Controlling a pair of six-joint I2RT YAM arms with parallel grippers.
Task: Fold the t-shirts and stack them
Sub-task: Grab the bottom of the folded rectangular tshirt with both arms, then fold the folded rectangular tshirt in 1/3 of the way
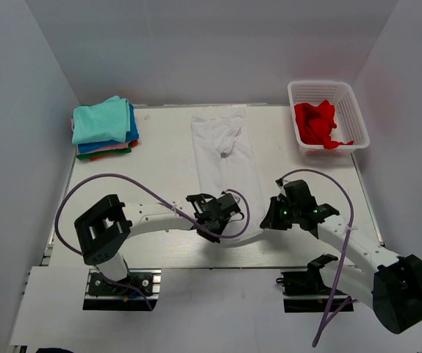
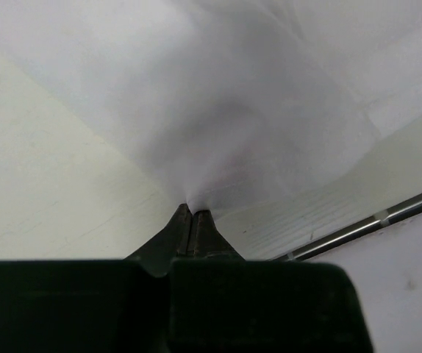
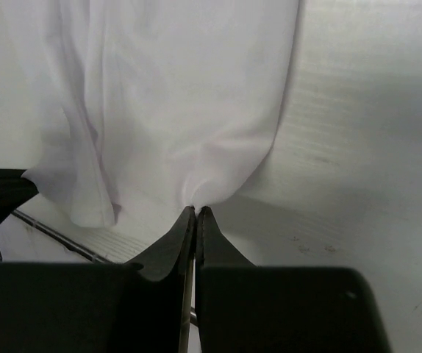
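Observation:
A white t-shirt (image 1: 226, 162) lies as a long narrow strip down the middle of the table, from the far edge to the near edge. My left gripper (image 1: 229, 208) is shut on its near left corner, and the cloth (image 2: 218, 118) puckers up from the closed fingertips (image 2: 192, 215). My right gripper (image 1: 268, 220) is shut on the near right corner, where the hem (image 3: 189, 132) bunches at the tips (image 3: 196, 211). A red t-shirt (image 1: 318, 123) lies crumpled in the basket. Folded teal, blue, pink and green t-shirts (image 1: 104, 126) are stacked at the far left.
The white lattice basket (image 1: 347, 103) stands at the far right corner. The table's near edge with its metal rail (image 2: 373, 224) runs just behind both grippers. White walls enclose the table on three sides.

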